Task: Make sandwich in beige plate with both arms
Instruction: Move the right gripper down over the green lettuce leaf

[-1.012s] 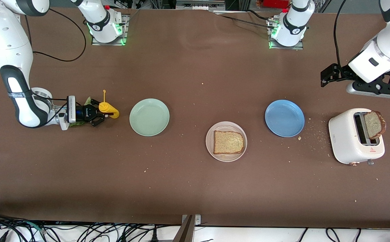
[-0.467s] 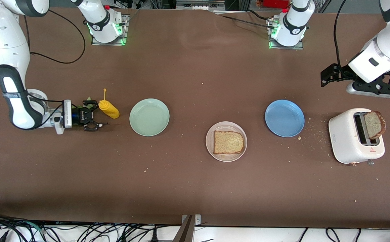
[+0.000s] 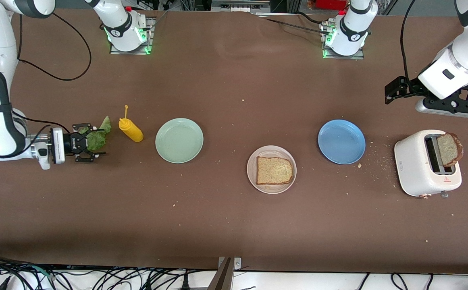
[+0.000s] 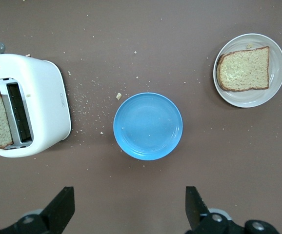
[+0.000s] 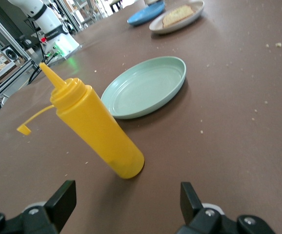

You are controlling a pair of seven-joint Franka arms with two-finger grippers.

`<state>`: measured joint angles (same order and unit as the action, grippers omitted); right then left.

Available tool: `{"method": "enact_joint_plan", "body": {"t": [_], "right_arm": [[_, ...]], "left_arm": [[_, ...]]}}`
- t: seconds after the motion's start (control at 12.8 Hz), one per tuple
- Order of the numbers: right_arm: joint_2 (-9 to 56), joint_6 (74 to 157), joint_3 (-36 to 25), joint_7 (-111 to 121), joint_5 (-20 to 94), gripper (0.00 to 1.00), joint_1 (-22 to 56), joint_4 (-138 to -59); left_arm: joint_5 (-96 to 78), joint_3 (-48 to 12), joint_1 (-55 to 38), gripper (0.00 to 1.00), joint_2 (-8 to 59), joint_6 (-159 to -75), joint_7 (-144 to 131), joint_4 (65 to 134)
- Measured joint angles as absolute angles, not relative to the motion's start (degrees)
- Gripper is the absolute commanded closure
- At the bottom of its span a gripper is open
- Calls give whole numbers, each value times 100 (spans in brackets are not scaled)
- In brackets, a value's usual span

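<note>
Right gripper (image 3: 90, 145) hangs low over the lettuce leaf (image 3: 96, 137) with its fingers spread and nothing pinched; left gripper (image 4: 126, 207) waits, also spread wide, above the table near the toaster (image 3: 426, 163).

Lettuce lies on the table under and just ahead of the right gripper's fingertips, and the yellow squeeze bottle (image 3: 130, 129) stands upright just past it, with its cap tether sticking out; the pale green plate (image 3: 179, 140) comes next along the table. Well apart from that gripper, toward the middle, the beige plate (image 3: 271, 169) holds one slice of bread (image 3: 273, 170) lying flat. Below the left gripper sits the blue plate (image 4: 148, 126), bare, with crumbs around it, and a second slice (image 3: 449, 149) stands up out of the white toaster's slot.
</note>
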<state>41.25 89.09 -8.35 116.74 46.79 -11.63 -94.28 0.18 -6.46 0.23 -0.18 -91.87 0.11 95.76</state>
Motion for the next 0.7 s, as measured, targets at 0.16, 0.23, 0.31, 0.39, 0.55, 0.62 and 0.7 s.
{"method": "enact_joint_plan", "body": {"t": [0.16,0.23,0.31,0.39,0.55,0.62,0.7], "right_arm": [[3703,8898,-848,10784,4100,3,-1163,-9358],[3460,8896,-851,10274,3780,3,-1162,-9319],[3222,8891,-849,9724,3436,3,-1159,-9254],[3018,8884,-846,9196,3128,3,-1143,-9174],[2710,8878,-823,8123,2566,2,-1061,-9013],[2554,8882,-814,7569,2266,2,-982,-8953],[2375,8889,-805,6971,1929,2,-879,-8908]], "left_arm": [[18,-646,23,0,-18,-9186,11,9576],[18,-646,23,0,-18,-9186,11,9576],[18,-645,23,0,-18,-9186,11,9576],[18,-646,23,0,-18,-9186,11,9576],[18,-646,23,0,-18,-9185,11,9576],[18,-646,23,0,-18,-9185,11,9576],[18,-646,23,0,-18,-9185,11,9576]]}}
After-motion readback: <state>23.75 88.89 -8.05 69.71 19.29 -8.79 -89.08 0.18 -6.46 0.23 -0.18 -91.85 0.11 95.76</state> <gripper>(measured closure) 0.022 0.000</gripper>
